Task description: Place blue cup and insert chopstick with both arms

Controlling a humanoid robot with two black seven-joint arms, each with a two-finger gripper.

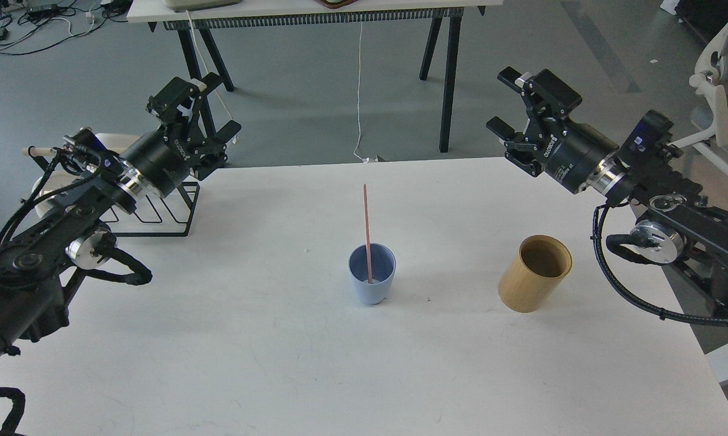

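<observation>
The blue cup [372, 276] stands upright at the middle of the white table [279, 351]. The pink-red chopstick [367, 230] stands in it, leaning slightly left, its top well above the rim. My right gripper [508, 103] is open and empty, raised at the far right beyond the table's back edge, well away from the cup. My left gripper [199, 108] is open and empty, raised at the far left above the black wire rack [158, 212].
A tan wooden cylinder holder [535, 274] stands on the table to the right of the cup. The wire rack sits at the table's back left corner. A second table's legs [443, 72] and cables are on the floor behind. A white chair [718, 91] is at far right.
</observation>
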